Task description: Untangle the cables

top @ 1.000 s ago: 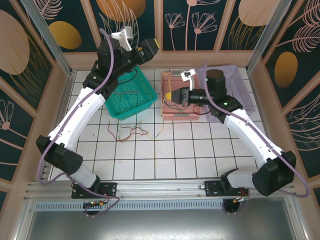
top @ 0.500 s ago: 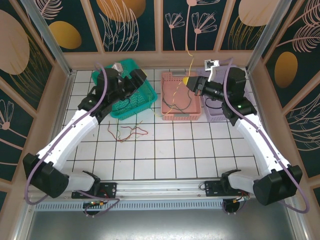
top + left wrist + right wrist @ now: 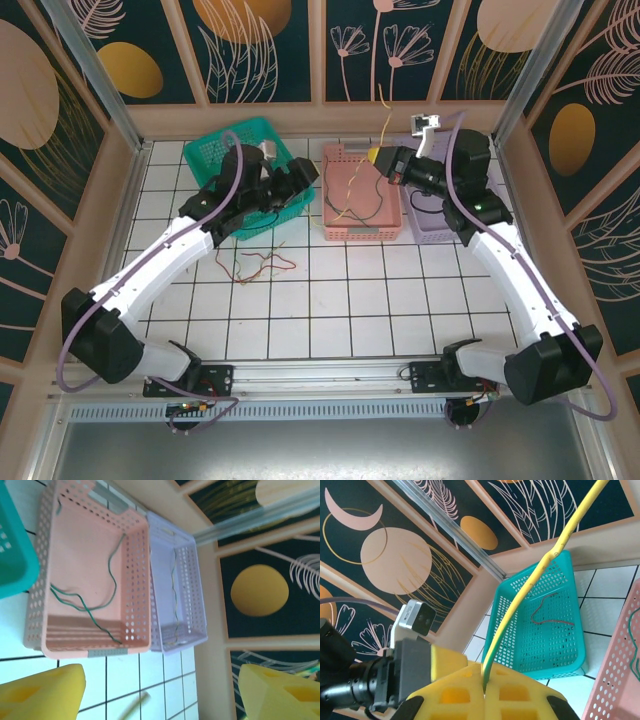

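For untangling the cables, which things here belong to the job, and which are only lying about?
Job: yellow cable; green cables in pink basket; thin cable in lilac basket; red cable in teal basket; loose cables on the table.
Lying about: those three baskets, which merely hold cables.

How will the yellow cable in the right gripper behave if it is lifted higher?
Probably floppy: the yellow cable kinks and curves above the right gripper. Likely very light, being so thin. It may slide through the jaws, which pinch it at one narrow spot.
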Robot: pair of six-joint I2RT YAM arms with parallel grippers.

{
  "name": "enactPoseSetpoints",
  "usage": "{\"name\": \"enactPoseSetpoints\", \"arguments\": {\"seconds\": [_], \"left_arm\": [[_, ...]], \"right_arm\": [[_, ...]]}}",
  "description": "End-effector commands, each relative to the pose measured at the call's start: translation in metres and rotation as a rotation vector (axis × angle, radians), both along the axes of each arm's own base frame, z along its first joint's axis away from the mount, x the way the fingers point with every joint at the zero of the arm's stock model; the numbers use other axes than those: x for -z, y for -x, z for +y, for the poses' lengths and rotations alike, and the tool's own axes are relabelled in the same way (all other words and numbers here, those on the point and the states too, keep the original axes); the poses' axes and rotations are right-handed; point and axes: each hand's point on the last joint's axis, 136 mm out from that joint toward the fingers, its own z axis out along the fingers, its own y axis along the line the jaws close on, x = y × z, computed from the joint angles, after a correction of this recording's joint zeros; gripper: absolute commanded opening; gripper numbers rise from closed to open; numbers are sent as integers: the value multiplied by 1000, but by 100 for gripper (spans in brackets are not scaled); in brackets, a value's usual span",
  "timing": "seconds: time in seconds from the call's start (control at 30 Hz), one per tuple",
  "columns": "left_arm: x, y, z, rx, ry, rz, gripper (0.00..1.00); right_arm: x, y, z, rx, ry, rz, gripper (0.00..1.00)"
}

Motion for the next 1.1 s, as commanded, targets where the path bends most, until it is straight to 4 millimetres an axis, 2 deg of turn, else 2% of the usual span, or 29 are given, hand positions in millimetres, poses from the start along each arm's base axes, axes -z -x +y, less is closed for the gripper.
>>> {"name": "enactPoseSetpoints", "arguments": {"seconds": [0.0, 0.07, 0.13, 0.2, 0.23, 0.3, 0.43, 0.5, 0.53, 0.6, 0.63, 0.7, 0.77, 0.87, 0.9, 0.97, 1.07], "left_arm": [[20, 9, -1, 46, -106, 45, 75], [34, 6, 6, 26, -189, 84, 69], [33, 2, 7, 13, -204, 72, 61], [28, -3, 8, -7, -196, 50, 47], [26, -6, 7, -13, -194, 39, 35], [18, -12, 10, -43, -198, 15, 2], [-14, -21, 27, -131, -218, -74, 0], [-30, -19, 16, -75, -168, -121, 0], [-37, -14, 3, -13, -117, -142, 0], [-45, -8, -13, 69, -40, -150, 0], [-46, -7, -15, 79, -32, -148, 0], [-46, -10, -3, 19, -68, -149, 0], [-53, -14, 21, -85, -114, -166, 0], [-51, -18, 58, -232, -129, -128, 0], [-48, -18, 63, -247, -114, -112, 0], [-38, -14, 62, -238, -74, -81, 0], [-14, -5, 45, -181, 33, 16, 0]], "right_arm": [[-21, -6, -5, 31, -19, -36, 0], [-21, -6, -5, 30, -17, -35, 0], [-22, -5, -5, 28, -15, -37, 0], [-19, -3, -5, 24, -5, -32, 0], [-18, -2, -6, 25, 2, -30, 0], [-16, 1, -8, 23, 14, -30, 0], [-5, 1, -24, 59, 47, 1, 0], [1, 0, -29, 67, 42, 23, 0], [2, 0, -28, 58, 35, 34, 0], [3, -2, -25, 41, 12, 53, 0], [3, -3, -25, 44, 2, 57, 0], [6, -8, -30, 89, 15, 65, 0], [11, -12, -42, 147, 53, 64, 0], [17, -16, -72, 251, 54, 77, 0], [14, -17, -81, 283, 31, 73, 0], [5, -16, -102, 342, -28, 40, 0], [-10, -23, -124, 420, -88, -5, 0]]}}
